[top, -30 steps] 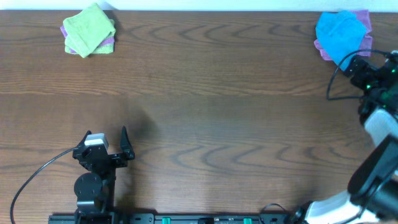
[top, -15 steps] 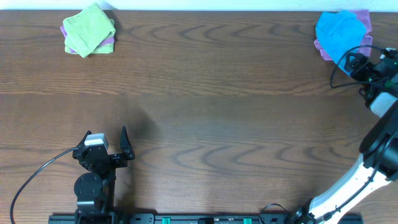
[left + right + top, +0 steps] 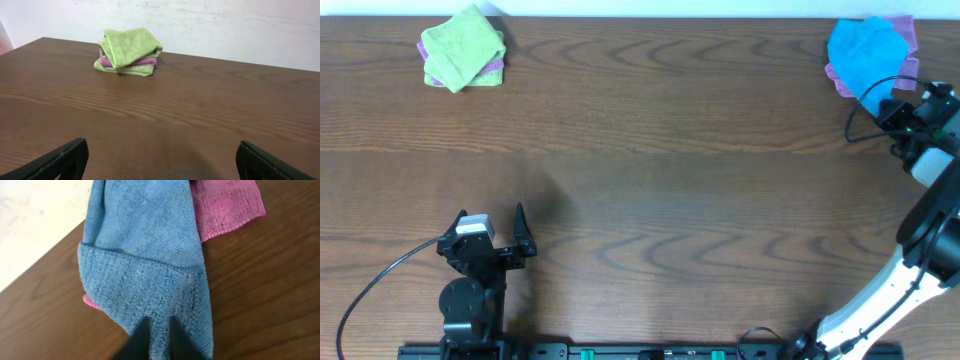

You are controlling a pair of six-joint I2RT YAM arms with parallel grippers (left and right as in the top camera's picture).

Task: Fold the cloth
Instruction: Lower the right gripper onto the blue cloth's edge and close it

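Note:
The sky-blue cloth (image 3: 860, 50) lies crumpled at the table's far right corner, on top of a purple cloth (image 3: 839, 80). My right gripper (image 3: 880, 98) is at the cloth's near edge. In the right wrist view the cloth (image 3: 145, 255) fills the middle, and my right gripper (image 3: 160, 321) is shut on a pinch of its near corner, a ridge of blue fabric squeezed between the two dark fingers. My left gripper (image 3: 490, 217) stands open at the front left, far from the cloth, with only bare table between its fingers (image 3: 70, 156).
A lime-green cloth (image 3: 463, 45) sits folded on a purple one at the far left corner; the left wrist view shows this lime-green cloth (image 3: 129, 46) ahead. The purple cloth (image 3: 225, 205) sticks out from under the blue one. The table's back edge meets a white wall.
My right gripper has moved up to the blue cloth's near corner and gone from open to shut on it. The left arm has not moved.

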